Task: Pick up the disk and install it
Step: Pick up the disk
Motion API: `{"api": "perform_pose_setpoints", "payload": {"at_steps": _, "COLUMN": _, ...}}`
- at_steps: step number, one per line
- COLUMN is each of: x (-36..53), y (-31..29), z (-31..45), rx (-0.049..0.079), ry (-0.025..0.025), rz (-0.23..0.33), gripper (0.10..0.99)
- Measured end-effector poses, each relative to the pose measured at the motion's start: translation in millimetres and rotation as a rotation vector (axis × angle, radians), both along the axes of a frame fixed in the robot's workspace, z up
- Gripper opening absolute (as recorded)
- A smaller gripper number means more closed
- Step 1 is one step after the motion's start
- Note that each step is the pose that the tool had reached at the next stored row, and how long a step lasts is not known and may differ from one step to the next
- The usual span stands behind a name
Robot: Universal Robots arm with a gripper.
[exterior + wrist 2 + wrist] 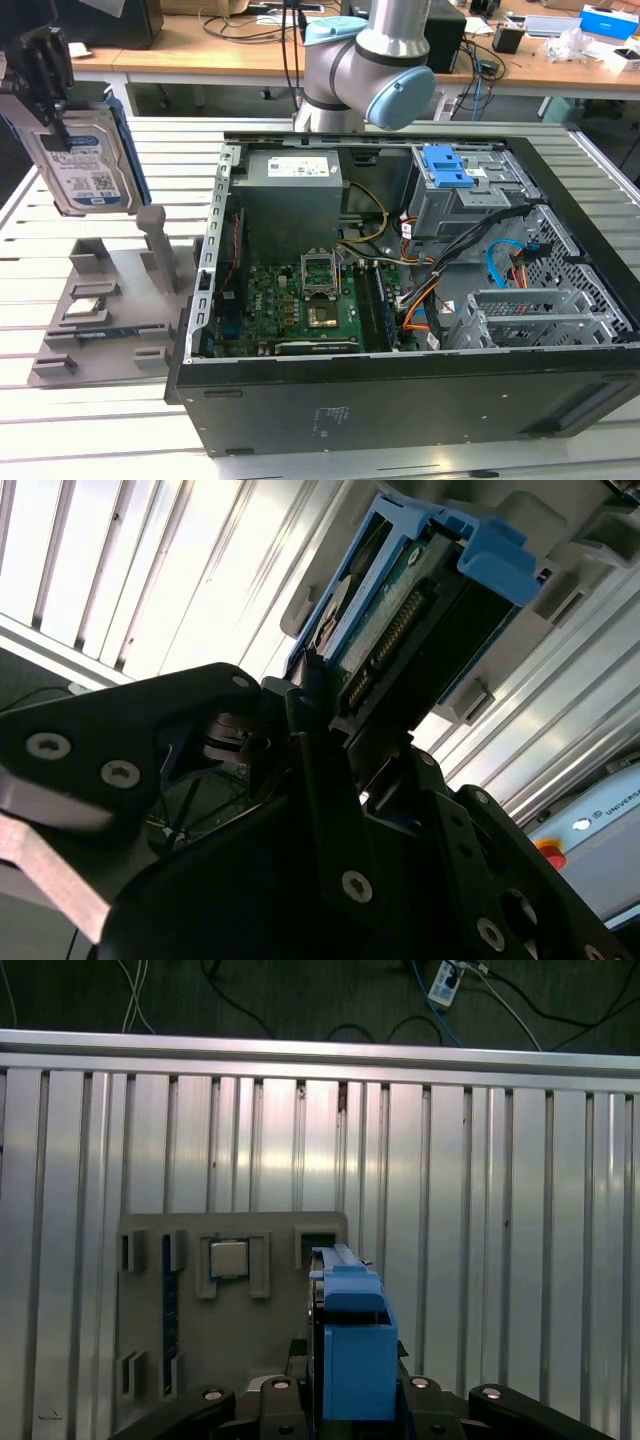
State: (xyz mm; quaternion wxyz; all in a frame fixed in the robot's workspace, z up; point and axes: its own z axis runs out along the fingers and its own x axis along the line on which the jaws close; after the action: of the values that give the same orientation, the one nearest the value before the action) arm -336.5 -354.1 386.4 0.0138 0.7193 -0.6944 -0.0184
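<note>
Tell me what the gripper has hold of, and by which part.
The gripper holds the disk, clamped at its upper end, so it hangs above the grey tray.

In the exterior view's upper left, the gripper (52, 115) is cut by 2 edges of the frame, left and top, and it covers the top edge of the disk (88, 165). The print on the disk's label (85, 175) is too small to tell. The arm (365, 60) is cut by the top edge. Its lower part is hidden behind the case (400, 410), whose right end runs off frame. In the first wrist view, the disk hides part of the fixture (230, 1360).
</note>
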Motion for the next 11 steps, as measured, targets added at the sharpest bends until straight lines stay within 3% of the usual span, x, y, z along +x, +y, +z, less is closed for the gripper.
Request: {"api": "perform_pose_setpoints", "payload": {"at_steps": 11, "x": 0.2, "y": 1.9, "z": 24.3, "rx": 0.0, "ry": 0.0001, "rz": 0.0, "gripper": 0.361}}
